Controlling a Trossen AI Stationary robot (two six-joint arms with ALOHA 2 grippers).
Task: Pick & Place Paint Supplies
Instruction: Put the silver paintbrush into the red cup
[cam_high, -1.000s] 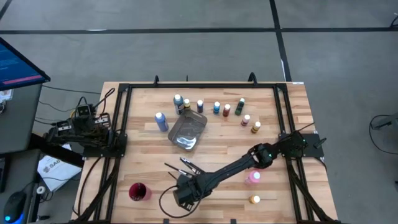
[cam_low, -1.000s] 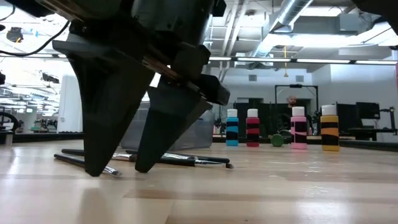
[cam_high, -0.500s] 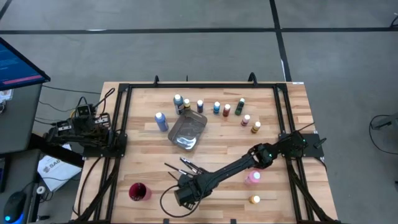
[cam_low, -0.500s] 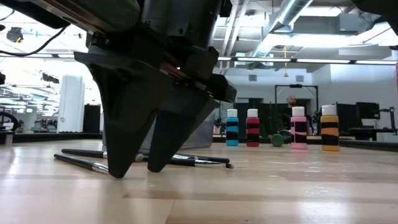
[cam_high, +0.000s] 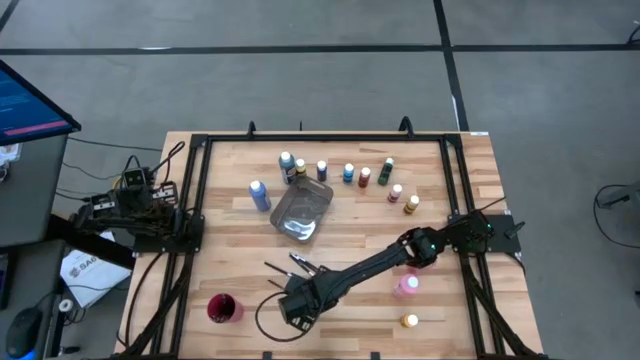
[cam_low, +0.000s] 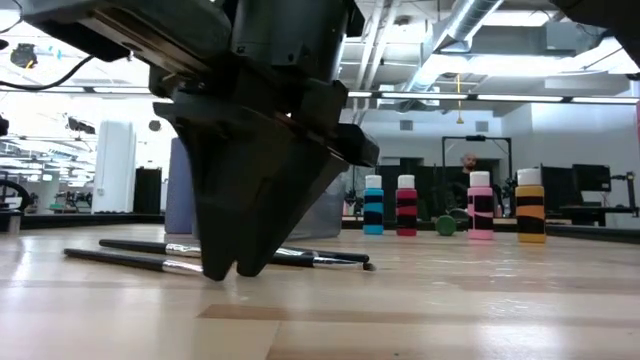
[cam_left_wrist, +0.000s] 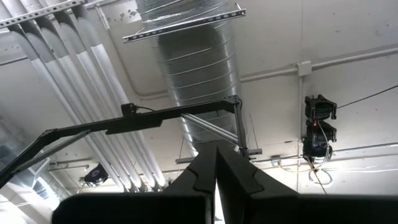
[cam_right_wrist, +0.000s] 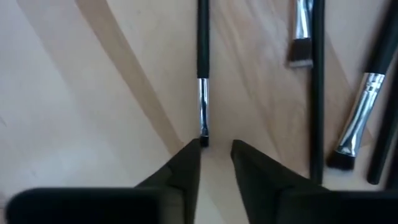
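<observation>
Right gripper (cam_right_wrist: 216, 147) stands on the near table (cam_high: 350, 215), fingers narrowed but apart around a paintbrush (cam_right_wrist: 203, 68) tip. You're mid-grasp: clamp fully, then lift. Left gripper (cam_left_wrist: 216, 180) is clenched.

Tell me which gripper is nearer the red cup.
Right. The right gripper is beside the red cup, at the paintbrushes; the left gripper is parked off the table's left edge.

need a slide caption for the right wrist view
Right pincer poised over the bristle tip of a thin paintbrush on the wooden table, more brushes alongside.
</observation>
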